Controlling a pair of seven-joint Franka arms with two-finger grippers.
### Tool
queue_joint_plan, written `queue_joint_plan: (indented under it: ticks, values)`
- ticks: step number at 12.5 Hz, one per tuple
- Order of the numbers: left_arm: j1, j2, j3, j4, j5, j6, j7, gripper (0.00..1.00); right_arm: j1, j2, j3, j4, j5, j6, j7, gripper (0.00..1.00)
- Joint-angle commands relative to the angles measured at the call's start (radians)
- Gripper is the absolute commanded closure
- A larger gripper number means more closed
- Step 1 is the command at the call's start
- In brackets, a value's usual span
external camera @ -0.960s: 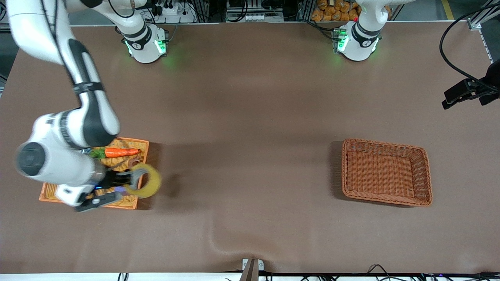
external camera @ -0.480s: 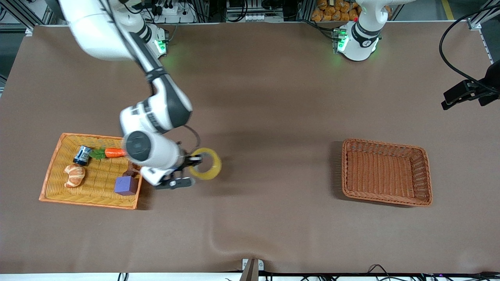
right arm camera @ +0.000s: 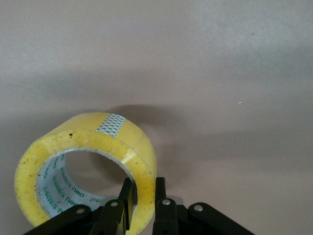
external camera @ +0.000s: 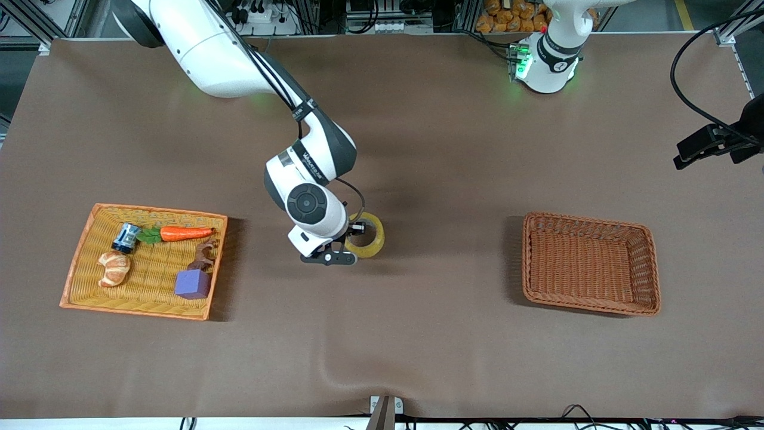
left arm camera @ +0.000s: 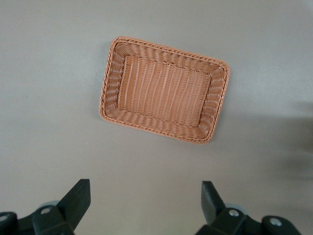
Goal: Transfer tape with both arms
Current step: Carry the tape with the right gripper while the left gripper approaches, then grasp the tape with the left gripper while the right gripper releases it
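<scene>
Between the pressed fingers [right arm camera: 128, 198] of the right gripper [external camera: 352, 234], the wall of a translucent yellow ring-shaped roll of tape [external camera: 366, 235] with a grey inner core is pinched, one finger inside the ring and one outside, over the middle of the table. Green lettering is printed on the inner core in the right wrist view, but it cannot be read with certainty; a white patterned patch is seen on the roll's outer face. Writing is also carried on the right arm's black wrist band, too small to be read. A brown cloth-like cover [external camera: 418, 334] is spread over the table, with a raised wrinkle at the edge nearest the front camera; cables, metal framing and a heap of orange objects are seen past the arms' bases. Toward the right arm's end of the table from the pinching fingers, an orange-rimmed yellow wicker tray [external camera: 80, 257] is set, holding a carrot [external camera: 186, 233], a blue can [external camera: 125, 237], a croissant, a purple cube [external camera: 193, 283] and a small brown figure [external camera: 203, 257]. Toward the left arm's end, a brown woven rectangular basket [external camera: 653, 263] is placed. The left gripper [left arm camera: 145, 205] waits high over the table near that basket, its fingers spread wide and holding nothing.
</scene>
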Motion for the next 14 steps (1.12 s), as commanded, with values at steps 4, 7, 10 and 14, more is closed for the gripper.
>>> queue_joint_plan:
  ticks: [4,7,10,14]
  values:
    - [0.007,0.034,0.0,0.007,-0.028,-0.004,0.021,0.0,-0.002,0.008,-0.01,0.017,0.001,0.0,0.011,0.0]
    - [0.047,0.042,-0.001,0.008,-0.102,-0.002,0.029,0.0,-0.025,-0.013,-0.014,0.023,0.006,-0.002,0.005,0.0]
    - [-0.015,0.071,-0.029,0.007,-0.114,-0.002,0.017,0.0,-0.115,-0.02,-0.01,0.026,0.014,0.0,-0.171,0.0]
    - [-0.184,0.204,-0.04,0.018,-0.114,0.143,0.015,0.0,-0.256,-0.096,-0.013,0.012,0.014,-0.013,-0.404,0.0]
